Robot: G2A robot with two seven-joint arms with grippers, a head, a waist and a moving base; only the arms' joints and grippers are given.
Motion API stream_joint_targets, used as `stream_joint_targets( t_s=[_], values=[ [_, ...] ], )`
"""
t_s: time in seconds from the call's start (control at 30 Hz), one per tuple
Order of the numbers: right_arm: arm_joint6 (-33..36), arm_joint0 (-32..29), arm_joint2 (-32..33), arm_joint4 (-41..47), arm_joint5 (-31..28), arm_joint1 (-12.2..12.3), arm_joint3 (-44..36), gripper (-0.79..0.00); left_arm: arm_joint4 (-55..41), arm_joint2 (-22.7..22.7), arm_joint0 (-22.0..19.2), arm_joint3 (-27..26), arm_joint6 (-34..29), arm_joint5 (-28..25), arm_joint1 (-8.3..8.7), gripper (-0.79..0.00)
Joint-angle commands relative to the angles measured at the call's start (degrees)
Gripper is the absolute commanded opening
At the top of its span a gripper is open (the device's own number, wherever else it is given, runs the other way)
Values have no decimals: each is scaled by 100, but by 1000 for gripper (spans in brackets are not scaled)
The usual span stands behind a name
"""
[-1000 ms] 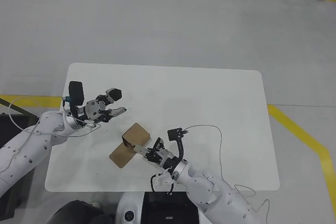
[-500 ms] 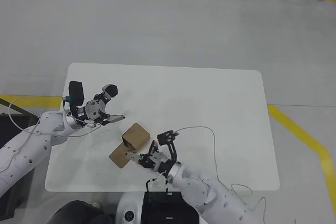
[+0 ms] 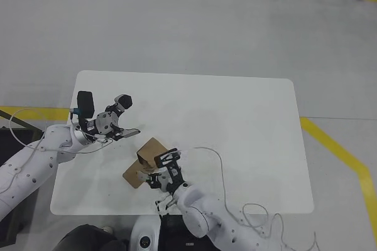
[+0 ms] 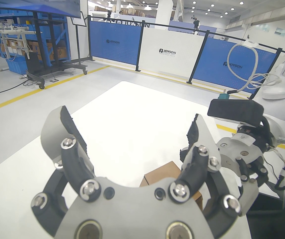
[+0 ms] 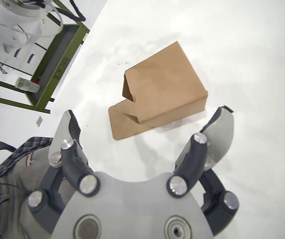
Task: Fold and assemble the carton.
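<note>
**Carton part-formed, end flap not yet closed**

Carton [image 3: 148,161] sits near-left on the table [image 3: 239,113], its body squared up and one end flap lying flat. Both grippers gape empty: left [image 3: 128,117] far-left of it, right [image 5: 148,111] just near. Closing that end likely remains.

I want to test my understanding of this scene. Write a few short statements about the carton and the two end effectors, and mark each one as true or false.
1. The carton lies on the white table. True.
2. The right end effector is shut on the carton. False: it is open and the carton is not gripped.
3. The left end effector is open and holds nothing. True.
4. The carton is closed on every side. False: one end stands open, and a flap lies flat on the table.
</note>
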Motion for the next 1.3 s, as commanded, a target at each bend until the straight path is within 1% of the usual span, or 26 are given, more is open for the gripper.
stream_joint_targets(
  t_s=[0.0,0.13,0.3,0.47,0.63,0.83,1.07,1.2,1.27],
  values=[
    [22,25,-45,-183,168,-37,55,0,0,0,0,0,0,0,0,0],
    [176,168,-174,-506,727,-183,339,0,0,0,0,0,0,0,0,0],
    [294,282,-210,-522,1039,-349,560,0,0,0,0,0,0,0,0,0],
    [509,318,-136,-660,1246,-420,680,0,0,0,0,0,0,0,0,0],
    [814,317,41,-1036,1439,-402,564,0,0,0,0,0,0,0,0,0],
    [1396,303,244,-1698,1616,-345,275,0,0,0,0,0,0,0,0,0],
    [1847,245,672,-2383,1721,-264,15,0,0,0,0,0,0,0,0,0],
    [1924,121,874,-2387,1604,-250,-246,0,0,0,0,0,0,0,0,0],
    [1858,-28,898,-2123,1360,-254,-488,0,0,0,0,0,0,0,0,0]
  ],
)
